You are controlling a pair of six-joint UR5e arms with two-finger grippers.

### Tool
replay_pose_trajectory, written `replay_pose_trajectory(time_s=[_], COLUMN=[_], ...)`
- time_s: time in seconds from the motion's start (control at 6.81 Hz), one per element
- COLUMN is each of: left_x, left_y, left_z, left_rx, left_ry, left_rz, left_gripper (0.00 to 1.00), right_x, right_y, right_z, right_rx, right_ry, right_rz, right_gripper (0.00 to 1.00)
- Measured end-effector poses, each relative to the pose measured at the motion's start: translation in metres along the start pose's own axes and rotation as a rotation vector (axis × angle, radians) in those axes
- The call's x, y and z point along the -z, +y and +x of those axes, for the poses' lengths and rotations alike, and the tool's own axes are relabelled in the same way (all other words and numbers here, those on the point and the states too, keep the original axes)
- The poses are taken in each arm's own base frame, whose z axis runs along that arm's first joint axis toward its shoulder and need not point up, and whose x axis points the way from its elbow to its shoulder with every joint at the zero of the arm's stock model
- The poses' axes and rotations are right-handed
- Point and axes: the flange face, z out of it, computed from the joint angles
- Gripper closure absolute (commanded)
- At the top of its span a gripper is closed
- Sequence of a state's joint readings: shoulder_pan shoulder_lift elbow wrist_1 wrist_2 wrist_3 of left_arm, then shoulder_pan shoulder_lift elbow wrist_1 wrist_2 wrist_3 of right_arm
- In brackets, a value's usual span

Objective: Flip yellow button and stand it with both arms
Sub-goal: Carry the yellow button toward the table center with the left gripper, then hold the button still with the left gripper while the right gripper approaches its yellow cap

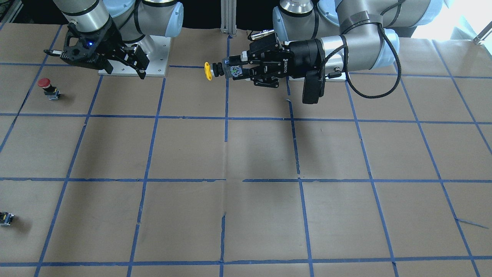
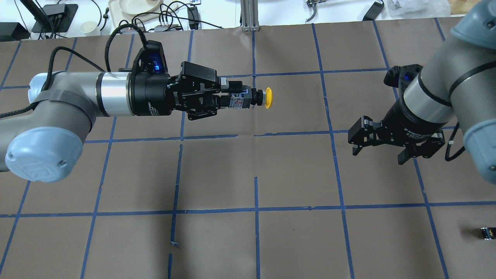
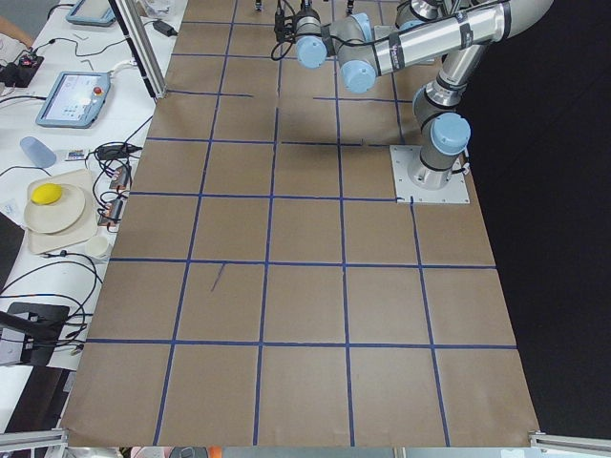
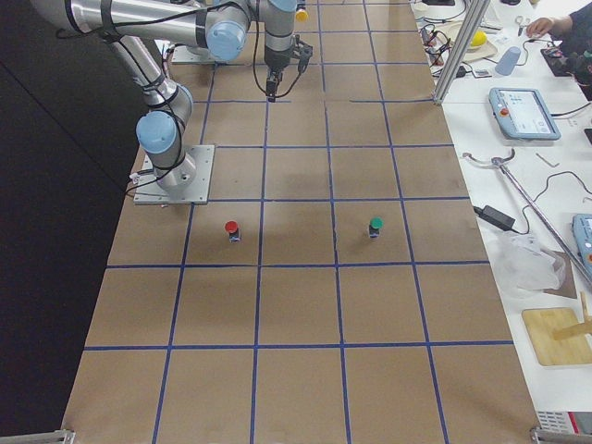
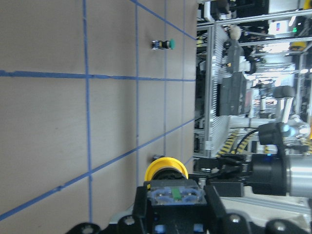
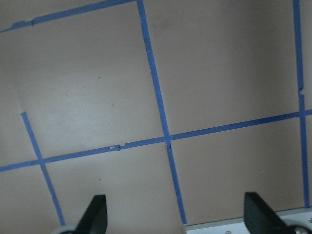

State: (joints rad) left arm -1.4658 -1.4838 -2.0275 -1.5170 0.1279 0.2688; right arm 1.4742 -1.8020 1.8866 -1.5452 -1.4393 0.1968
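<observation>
The green-capped push button stands nearest, on the brown paper table [image 1: 261, 154] with its blue tape grid; farther back the red-capped push button [image 1: 49, 88] stands upright; nearer than it, off to the right, the left gripper [image 1: 235, 71], turned sideways above the table, is clamped on the black-and-grey body of the small yellow-capped push button [image 1: 220, 70]; the button lies level, its cap jutting past the fingertips toward the right gripper [image 1: 94, 63], which hangs well apart, jaws spread wide, holding nothing.
</observation>
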Motion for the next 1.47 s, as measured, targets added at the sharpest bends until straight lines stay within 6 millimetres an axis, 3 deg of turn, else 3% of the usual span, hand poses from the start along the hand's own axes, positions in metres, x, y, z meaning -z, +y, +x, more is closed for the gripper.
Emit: replay_pose_trajectory(time_s=[0.29, 0.59, 1.17, 1.47], left_x=[-0.003, -0.004, -0.004, -0.004], left_y=[0.000, -0.001, -0.001, -0.001], left_z=[-0.004, -0.006, -0.006, -0.005], left_rx=[0.018, 0.012, 0.009, 0.005], left_ry=[0.056, 0.063, 0.063, 0.062], left_rz=[0.010, 0.010, 0.010, 0.009], left_gripper=[0.84, 0.84, 0.84, 0.84], right_x=[0.026, 0.043, 0.039, 0.040], right_y=[-0.025, -0.029, -0.056, -0.056], right_z=[-0.032, -0.051, -0.055, -0.064], right_rx=[-0.225, -0.365, -0.652, -0.759], right_ry=[-0.204, -0.393, -0.557, -0.612], right_rz=[-0.104, -0.193, -0.358, -0.441], right_gripper=[0.00, 0.00, 0.00, 0.00])
